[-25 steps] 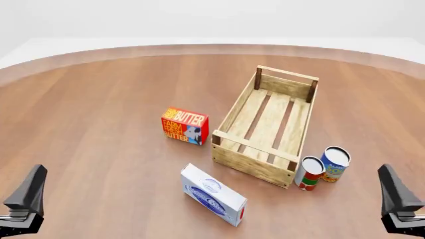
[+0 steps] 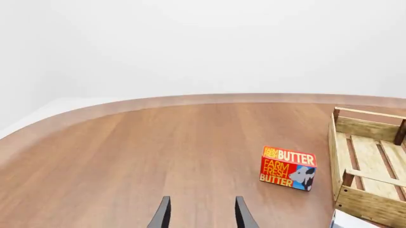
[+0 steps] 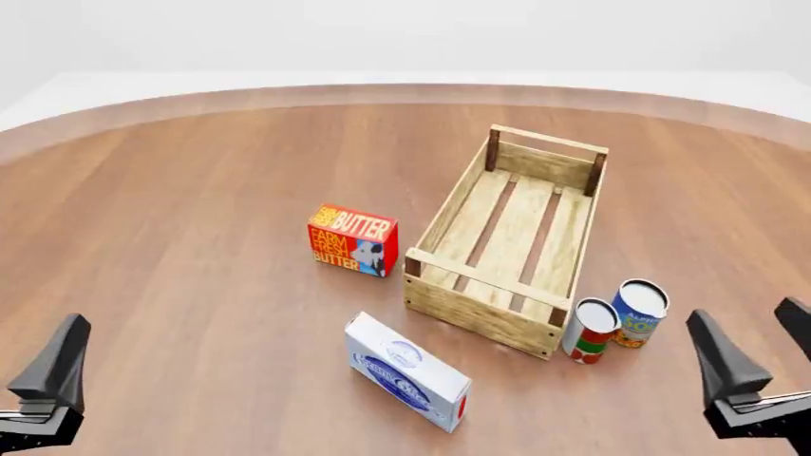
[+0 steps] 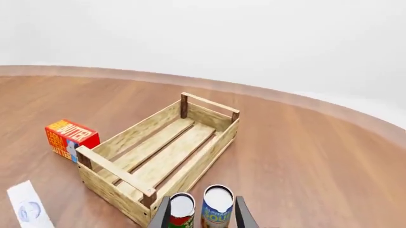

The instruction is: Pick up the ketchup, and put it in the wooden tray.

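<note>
The ketchup is the red-and-white can by the tray's near right corner. The wooden tray (image 3: 488, 275) lies right of centre, empty, its long side running away from me; it also shows in the left wrist view (image 2: 371, 204) and the right wrist view (image 4: 117, 190). My left gripper (image 3: 51, 375) is open and empty low at the near left, far from the tray; its fingers (image 2: 163, 216) stand apart over bare table. My right gripper (image 3: 754, 332) is open and empty at the near right. It is just right of two cans and apart from them.
The red-and-white can (image 3: 591, 330) and a blue can (image 3: 640, 312) stand by the tray's near right corner; the right wrist view shows them (image 4: 181, 211) (image 4: 217, 206) ahead of the fingers. A butter box (image 3: 352, 239) stands left of the tray. A white box (image 3: 407, 370) lies in front of it.
</note>
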Tool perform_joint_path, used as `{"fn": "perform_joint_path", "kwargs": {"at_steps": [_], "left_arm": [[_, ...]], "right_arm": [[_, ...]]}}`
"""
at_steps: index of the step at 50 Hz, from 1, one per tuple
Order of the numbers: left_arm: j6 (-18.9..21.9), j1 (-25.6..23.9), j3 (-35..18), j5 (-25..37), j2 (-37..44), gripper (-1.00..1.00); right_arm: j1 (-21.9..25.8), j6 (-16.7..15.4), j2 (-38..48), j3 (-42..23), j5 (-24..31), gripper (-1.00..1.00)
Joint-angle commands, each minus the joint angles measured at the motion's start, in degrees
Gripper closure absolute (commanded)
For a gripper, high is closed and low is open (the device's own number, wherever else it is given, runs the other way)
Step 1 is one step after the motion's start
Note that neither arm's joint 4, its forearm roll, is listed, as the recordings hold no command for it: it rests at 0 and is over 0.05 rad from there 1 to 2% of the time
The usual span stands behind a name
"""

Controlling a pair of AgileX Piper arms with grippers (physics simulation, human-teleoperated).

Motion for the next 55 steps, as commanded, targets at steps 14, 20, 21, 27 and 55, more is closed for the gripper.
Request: {"fn": "perform_joint_path", "kwargs": {"at_steps": [14, 20, 21, 27, 55], "left_arm": [[0.0, 0.0, 0.0, 0.0, 0.0, -1.0], [0.0, 0.0, 0.0, 0.0, 0.0, -1.0], [0.0, 0.0, 0.0, 0.0, 0.0, -1.0], [0.0, 0.0, 0.0, 0.0, 0.0, -1.0], [0.0, 0.0, 0.0, 0.0, 0.0, -1.0]], "right_arm": [[17.0, -4.18, 22.58, -6.06, -7.36, -1.0], [22.28, -3.57, 29.93, -7.61, -10.7, -1.0], [22.28, -3.57, 29.96, -7.61, -10.73, -1.0], [27.83, -3.67, 35.34, -10.02, -11.31, -1.0], [46.55, 2.26, 58.93, -25.3, -13.76, -1.0]]}}
